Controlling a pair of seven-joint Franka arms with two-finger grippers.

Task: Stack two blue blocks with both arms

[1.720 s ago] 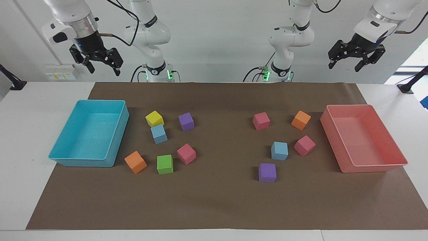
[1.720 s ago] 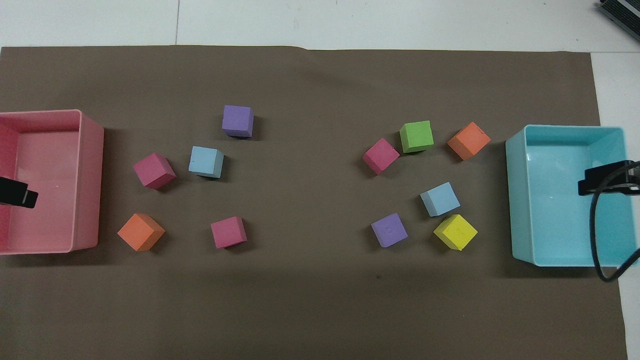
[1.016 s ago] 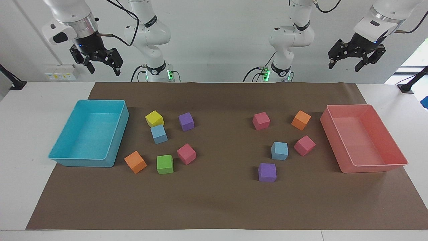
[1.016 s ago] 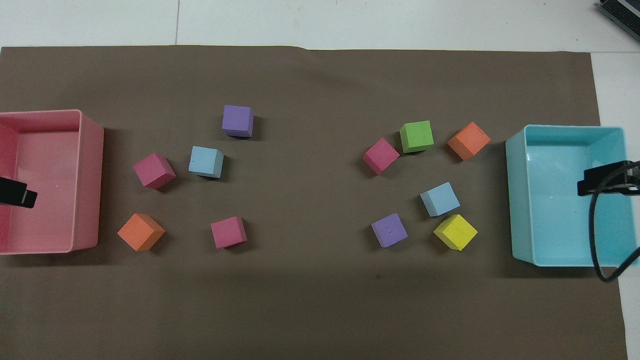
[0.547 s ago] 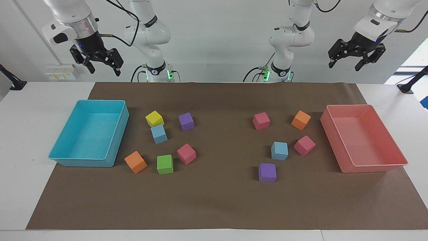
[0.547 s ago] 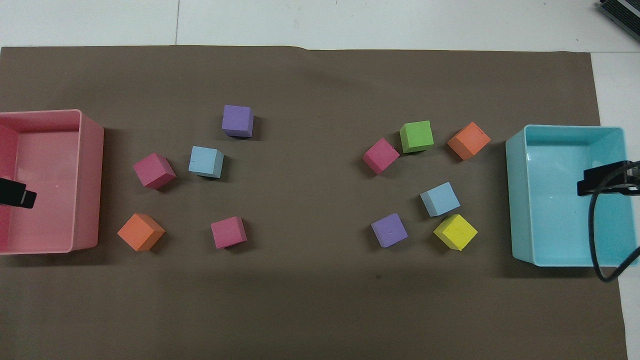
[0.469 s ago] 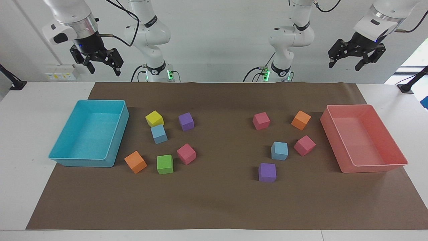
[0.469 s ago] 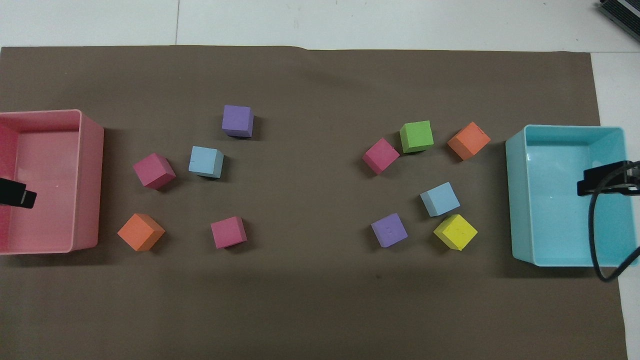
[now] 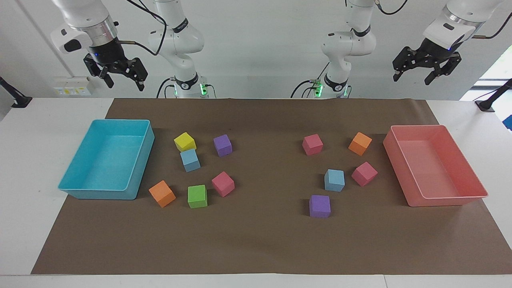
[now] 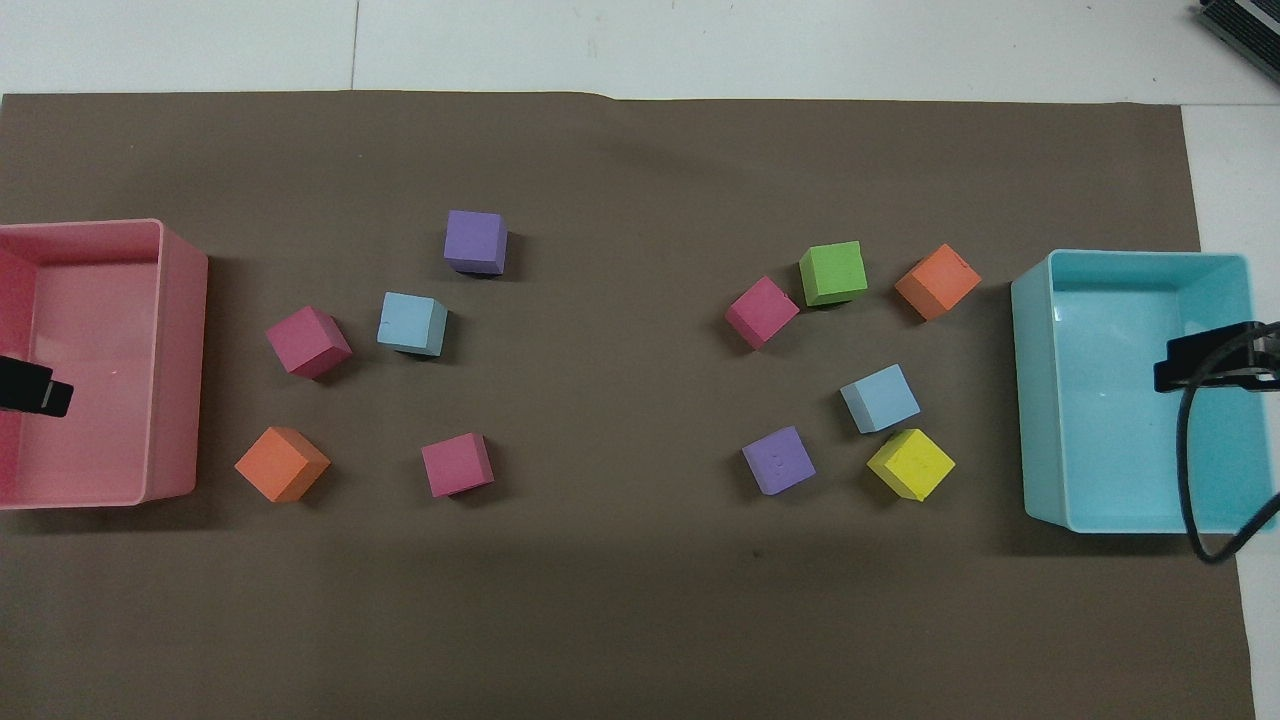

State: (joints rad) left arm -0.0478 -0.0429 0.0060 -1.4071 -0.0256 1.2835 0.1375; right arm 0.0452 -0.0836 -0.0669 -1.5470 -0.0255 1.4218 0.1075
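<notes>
Two light blue blocks lie apart on the brown mat. One blue block point(image 9: 190, 160) point(image 10: 880, 398) sits beside a yellow cube toward the right arm's end. The other blue block point(image 9: 334, 180) point(image 10: 412, 323) rests between a pink cube and a purple cube toward the left arm's end. My right gripper point(image 9: 125, 85) point(image 10: 1210, 362) hangs high and open over the turquoise tray, holding nothing. My left gripper point(image 9: 411, 80) point(image 10: 35, 390) hangs high and open over the pink tray, also holding nothing.
A turquoise tray point(image 9: 142, 160) stands at the right arm's end and a pink tray point(image 9: 400, 168) at the left arm's end. Around the blue blocks lie yellow point(image 9: 185, 141), green point(image 9: 197, 196), orange, pink and purple cubes.
Both grippers have stayed still. No block has moved.
</notes>
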